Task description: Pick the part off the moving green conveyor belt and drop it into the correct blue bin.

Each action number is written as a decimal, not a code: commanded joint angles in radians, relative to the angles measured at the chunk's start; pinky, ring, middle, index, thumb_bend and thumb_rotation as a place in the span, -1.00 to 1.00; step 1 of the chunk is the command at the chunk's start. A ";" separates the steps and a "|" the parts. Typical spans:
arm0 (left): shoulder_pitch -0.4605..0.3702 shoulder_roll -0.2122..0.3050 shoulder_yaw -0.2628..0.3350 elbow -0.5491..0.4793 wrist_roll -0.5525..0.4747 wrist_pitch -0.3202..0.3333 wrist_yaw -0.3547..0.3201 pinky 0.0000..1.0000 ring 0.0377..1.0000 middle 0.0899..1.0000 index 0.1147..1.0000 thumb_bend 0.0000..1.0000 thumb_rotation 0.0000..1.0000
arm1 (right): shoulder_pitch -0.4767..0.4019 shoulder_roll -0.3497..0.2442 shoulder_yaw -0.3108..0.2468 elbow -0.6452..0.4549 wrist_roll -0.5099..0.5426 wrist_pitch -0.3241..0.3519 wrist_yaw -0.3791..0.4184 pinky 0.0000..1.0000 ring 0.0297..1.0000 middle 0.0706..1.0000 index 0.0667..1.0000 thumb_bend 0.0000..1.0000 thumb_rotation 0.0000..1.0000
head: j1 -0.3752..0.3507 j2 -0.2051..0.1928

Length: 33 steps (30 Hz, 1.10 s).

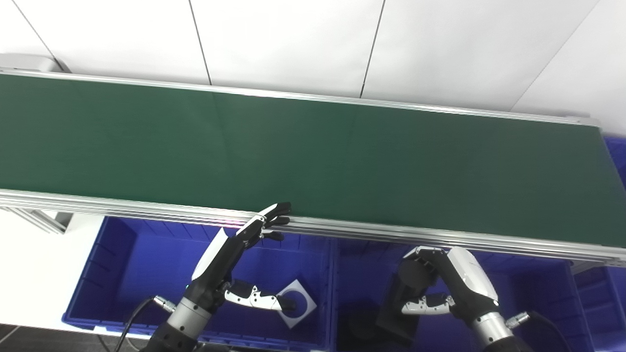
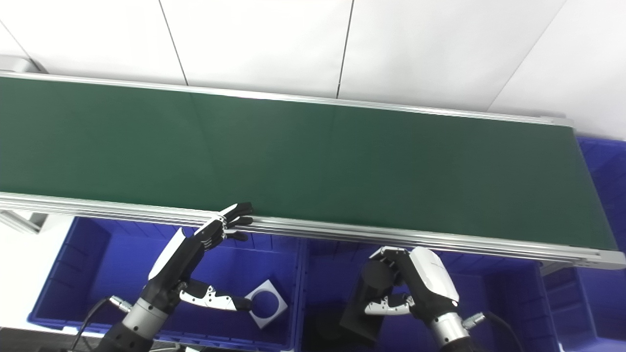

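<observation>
White panelled wall behind; green conveyor belt (image 1: 313, 156) runs across the whole view with an aluminium rail along its near edge. Belt surface is bare: no part on it anywhere in view.

Right hand (image 2: 406, 288): fingers curled around a dark flat plate-like part (image 2: 364, 303), holding it low over the right blue bin (image 2: 508, 303), below the near rail. Part is tilted, its lower end down inside the bin; whether it touches the bin floor cannot be told.

Left hand (image 1: 244, 254): fingers spread and extended, holding nothing, fingertips (image 1: 279, 211) up at the belt rail. Below its thumb, a grey square plate with a round hole (image 1: 298, 304) lies on the floor of the left blue bin (image 1: 122, 264).

A further blue bin (image 2: 601, 161) shows at the belt's far right end.

Judgement: pick is done, carry to the bin appears done. Remaining: release the dark part. One part looks already sorted in the left bin. Whether the right bin is the correct one cannot be confirmed from these views.
</observation>
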 commanded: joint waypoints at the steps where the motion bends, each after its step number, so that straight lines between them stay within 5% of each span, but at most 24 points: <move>1: 0.003 -0.004 0.006 -0.031 -0.007 -0.027 -0.006 0.42 0.68 0.76 0.77 0.67 -0.59 | -0.021 -0.005 -0.008 -0.016 -0.022 0.026 0.002 -0.22 -0.13 -0.22 0.01 0.02 -1.00 | -0.002 -0.003; 8: 0.005 -0.004 0.015 -0.032 -0.009 -0.027 -0.019 0.43 0.68 0.76 0.77 0.67 -0.61 | -0.013 -0.006 -0.024 -0.035 -0.034 0.087 0.040 -0.06 0.10 -0.11 -0.05 0.04 -1.00 | -0.010 -0.008; 10: 0.006 -0.003 0.015 -0.033 -0.016 -0.028 -0.025 0.44 0.69 0.77 0.78 0.65 -0.63 | 0.003 -0.003 -0.038 -0.061 -0.016 0.087 0.042 0.09 0.31 0.41 -0.07 0.03 -0.78 | -0.011 -0.007; 11: 0.006 -0.002 0.015 -0.033 -0.017 -0.028 -0.027 0.44 0.69 0.77 0.78 0.65 -0.63 | 0.008 -0.002 -0.043 -0.069 -0.012 0.086 0.042 0.13 0.36 0.46 -0.07 0.03 -0.76 | -0.011 -0.007; 12: 0.007 -0.003 0.018 -0.032 -0.015 -0.028 -0.029 0.43 0.68 0.77 0.77 0.66 -0.62 | 0.021 0.003 -0.053 -0.090 0.001 0.084 0.040 0.24 0.48 0.56 0.29 0.20 -0.73 | -0.012 -0.007; 14: 0.007 -0.003 0.021 -0.031 -0.013 -0.028 -0.032 0.43 0.69 0.77 0.77 0.66 -0.61 | 0.047 0.011 -0.070 -0.130 0.023 0.073 0.030 0.30 0.57 0.65 0.55 0.36 -0.61 | -0.012 -0.007; 22: 0.008 -0.002 0.027 -0.030 -0.008 -0.028 -0.043 0.41 0.69 0.78 0.77 0.67 -0.58 | 0.138 0.049 -0.084 -0.226 0.123 -0.050 -0.037 0.32 0.56 0.66 0.67 0.37 -0.38 | -0.013 -0.012; 26: 0.008 0.001 0.031 -0.026 -0.017 -0.028 -0.057 0.43 0.71 0.81 0.79 0.67 -0.58 | 0.177 0.073 -0.072 -0.221 0.154 -0.143 -0.076 0.37 0.56 0.66 0.73 0.45 -0.18 | -0.017 -0.018; 33: 0.007 0.004 0.046 -0.026 -0.031 -0.027 -0.088 0.45 0.73 0.84 0.82 0.69 -0.59 | 0.208 0.104 -0.045 -0.195 0.166 -0.209 -0.090 0.36 0.55 0.69 0.78 0.52 -0.08 | -0.023 -0.024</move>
